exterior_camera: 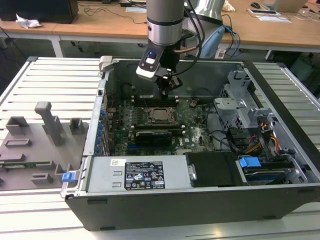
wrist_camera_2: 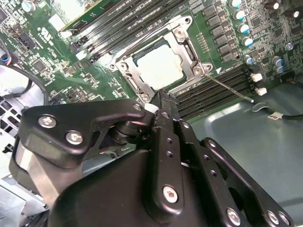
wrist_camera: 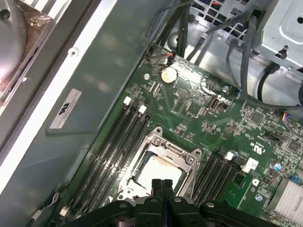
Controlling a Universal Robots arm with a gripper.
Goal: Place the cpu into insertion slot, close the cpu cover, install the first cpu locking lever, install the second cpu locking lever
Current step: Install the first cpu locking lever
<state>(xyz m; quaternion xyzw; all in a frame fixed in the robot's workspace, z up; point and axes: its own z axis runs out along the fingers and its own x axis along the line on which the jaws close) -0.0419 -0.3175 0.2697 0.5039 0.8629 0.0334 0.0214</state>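
The cpu point(wrist_camera_2: 158, 66) lies in the insertion slot point(wrist_camera_2: 142, 54) beneath the cpu cover point(wrist_camera_2: 127, 71). The clenched, empty claw point(wrist_camera_2: 163, 96) hangs at the slot's edge; a skewed push could bend the loose lever point(wrist_camera_2: 232, 89) beside it.

The silver-grey arm point(exterior_camera: 165, 20) stands upright, and its wrist point(exterior_camera: 151, 62) points straight down. Below it the black gripper point(exterior_camera: 168, 86) narrows to one slim tip, its two fingers point(wrist_camera: 156, 185) pressed flat against each other.
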